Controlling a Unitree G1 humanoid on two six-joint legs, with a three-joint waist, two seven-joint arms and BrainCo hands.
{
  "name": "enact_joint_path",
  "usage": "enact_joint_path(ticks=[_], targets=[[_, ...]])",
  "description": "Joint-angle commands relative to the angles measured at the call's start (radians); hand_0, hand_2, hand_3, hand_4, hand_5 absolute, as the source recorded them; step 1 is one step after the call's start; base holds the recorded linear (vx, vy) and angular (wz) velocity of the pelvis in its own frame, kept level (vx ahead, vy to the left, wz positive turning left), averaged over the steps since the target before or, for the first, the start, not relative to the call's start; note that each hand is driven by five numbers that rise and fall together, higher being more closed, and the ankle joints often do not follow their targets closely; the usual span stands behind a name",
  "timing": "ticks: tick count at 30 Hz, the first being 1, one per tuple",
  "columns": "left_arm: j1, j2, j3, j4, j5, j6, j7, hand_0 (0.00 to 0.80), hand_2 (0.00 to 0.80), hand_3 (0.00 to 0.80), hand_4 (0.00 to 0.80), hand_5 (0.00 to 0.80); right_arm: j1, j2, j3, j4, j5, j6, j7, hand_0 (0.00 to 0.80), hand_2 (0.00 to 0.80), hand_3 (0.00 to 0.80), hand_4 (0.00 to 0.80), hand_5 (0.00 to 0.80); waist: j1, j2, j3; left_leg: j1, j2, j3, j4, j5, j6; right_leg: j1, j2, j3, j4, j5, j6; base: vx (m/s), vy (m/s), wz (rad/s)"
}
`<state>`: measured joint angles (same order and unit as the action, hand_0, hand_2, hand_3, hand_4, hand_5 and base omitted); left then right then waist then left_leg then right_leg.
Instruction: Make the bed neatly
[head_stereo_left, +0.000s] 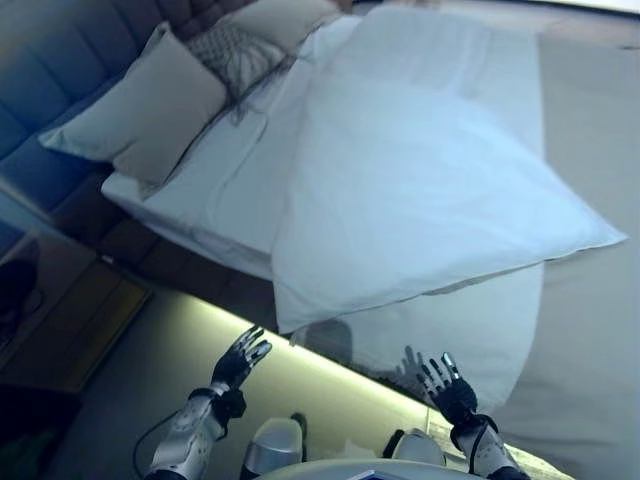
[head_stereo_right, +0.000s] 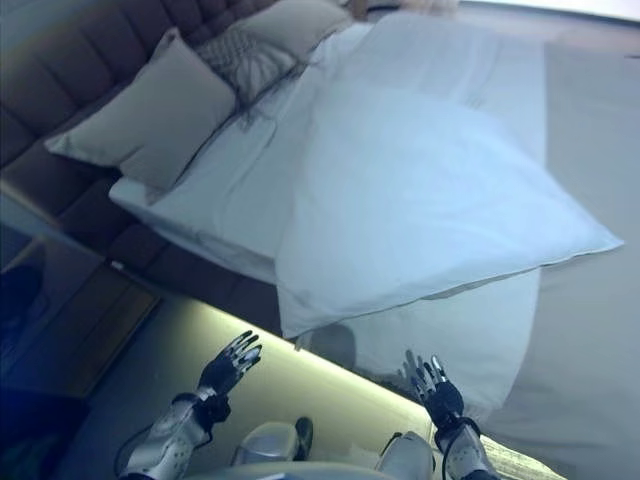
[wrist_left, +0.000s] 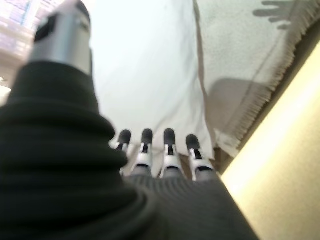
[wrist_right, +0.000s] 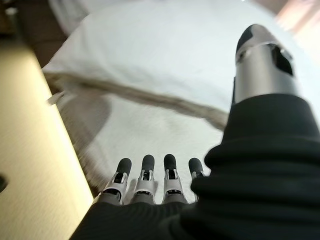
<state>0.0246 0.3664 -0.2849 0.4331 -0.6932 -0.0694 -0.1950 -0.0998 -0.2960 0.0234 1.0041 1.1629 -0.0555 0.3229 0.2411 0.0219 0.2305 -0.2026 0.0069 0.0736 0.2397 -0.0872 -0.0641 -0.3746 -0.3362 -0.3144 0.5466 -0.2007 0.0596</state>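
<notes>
A large white duvet (head_stereo_left: 420, 200) lies across the middle of the bed, overhanging its near edge. Under it spreads a white sheet (head_stereo_left: 230, 170), and a pale fringed blanket (head_stereo_left: 480, 335) hangs over the near side. Two beige pillows (head_stereo_left: 150, 105) and a patterned cushion (head_stereo_left: 235, 52) lean at the dark padded headboard (head_stereo_left: 60, 60). My left hand (head_stereo_left: 240, 360) is raised open in front of the bed edge, below the white duvet's corner. My right hand (head_stereo_left: 448, 388) is open too, fingers spread, just short of the hanging blanket. Neither hand touches anything.
A wooden bedside table (head_stereo_left: 60, 310) stands at the left beside the headboard. A lit pale strip of floor (head_stereo_left: 300, 370) runs along the near side of the bed. A grey-beige cover (head_stereo_left: 590, 150) lies over the right part of the bed.
</notes>
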Motion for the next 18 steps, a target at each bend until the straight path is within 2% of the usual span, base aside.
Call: enact_joint_path(ticks=[1,6,7,8,18], targets=[[-0.101,0.021,-0.012,-0.081,-0.095,-0.051,-0.01,0.0,0.0,0.0,0.0,0.0,-0.168,-0.067,-0.043,0.018,0.081,-0.023,0.067,0.0,0.0,0.0,0.0,0.0,0.048,0.009,0.092,-0.143,0.018,-0.039,0.097,0.012,0.055,-0.028,-0.094,0.012,-0.196,0.316,0.15,-0.17,0.006,0.1],[-0.122,0.01,-0.069,-0.084,-0.146,-0.066,-0.041,0.0,0.0,0.0,0.0,0.0,-0.287,-0.186,-0.082,0.059,0.111,0.028,0.04,0.0,0.0,0.0,0.0,0.0,0.048,0.054,0.119,-0.283,0.014,-0.047,0.205,0.001,0.05,-0.202,-0.126,0.041,-0.055,0.298,0.133,-0.053,0.067,0.2],[-0.119,0.01,-0.077,-0.089,-0.156,-0.069,-0.045,0.0,0.0,0.0,0.0,0.0,-0.305,-0.204,-0.088,0.068,0.117,0.038,0.036,0.0,0.0,0.0,0.0,0.0,0.049,0.064,0.118,-0.296,0.014,-0.056,0.229,-0.029,0.046,-0.225,-0.121,0.062,-0.018,0.27,0.148,0.049,0.07,0.23],[-0.117,0.008,-0.085,-0.095,-0.162,-0.072,-0.046,0.0,0.0,0.0,0.0,0.0,-0.319,-0.223,-0.096,0.08,0.125,0.046,0.043,0.0,0.0,0.0,0.0,0.0,0.049,0.07,0.12,-0.318,0.01,-0.058,0.245,-0.033,0.048,-0.251,-0.123,0.072,0.002,0.265,0.146,0.069,0.049,0.2],[-0.093,-0.001,-0.133,-0.115,-0.187,-0.126,-0.04,0.0,0.0,0.0,0.0,0.0,-0.387,-0.313,-0.142,0.132,0.144,0.112,0.093,0.0,0.0,0.0,0.0,0.0,0.052,0.101,0.123,-0.407,-0.019,-0.057,0.309,-0.044,0.054,-0.357,-0.116,0.133,0.087,0.254,0.145,0.039,0.052,0.07]])
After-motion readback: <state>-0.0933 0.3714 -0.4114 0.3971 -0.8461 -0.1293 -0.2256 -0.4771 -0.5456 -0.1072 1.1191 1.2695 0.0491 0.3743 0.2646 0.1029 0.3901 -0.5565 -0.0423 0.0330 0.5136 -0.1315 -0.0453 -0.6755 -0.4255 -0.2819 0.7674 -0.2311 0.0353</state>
